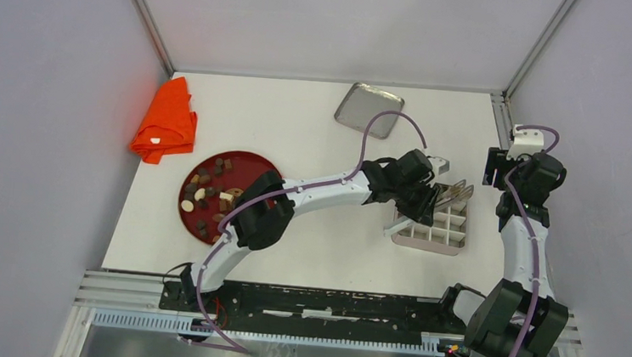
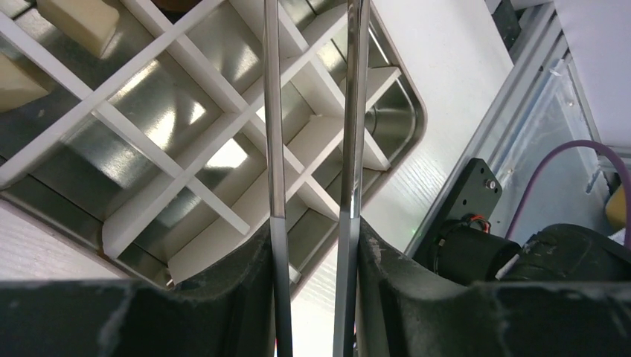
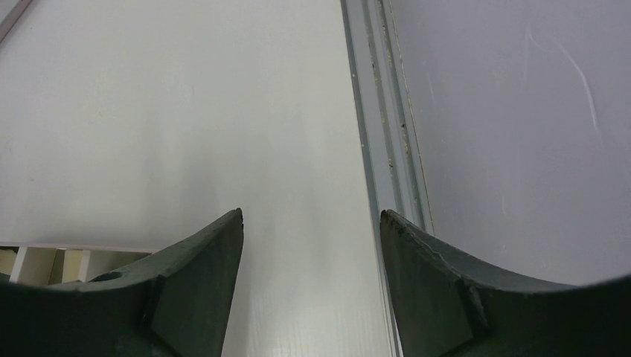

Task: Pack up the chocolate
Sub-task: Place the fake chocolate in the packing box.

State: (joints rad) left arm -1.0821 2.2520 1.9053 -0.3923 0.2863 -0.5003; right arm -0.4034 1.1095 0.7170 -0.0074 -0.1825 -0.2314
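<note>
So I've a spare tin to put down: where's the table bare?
Bare: the far strip between orange cloth and metal lid; the near edge between red plate and divided box. Crowded at the box, where the left gripper holds tongs.

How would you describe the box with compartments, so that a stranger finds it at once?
Look at the right half of the white table. The box is the rectangular metal tin lying there; a white grid divides it into small cells, unlike the flat bare tray behind it and the round red plate on the left.
</note>
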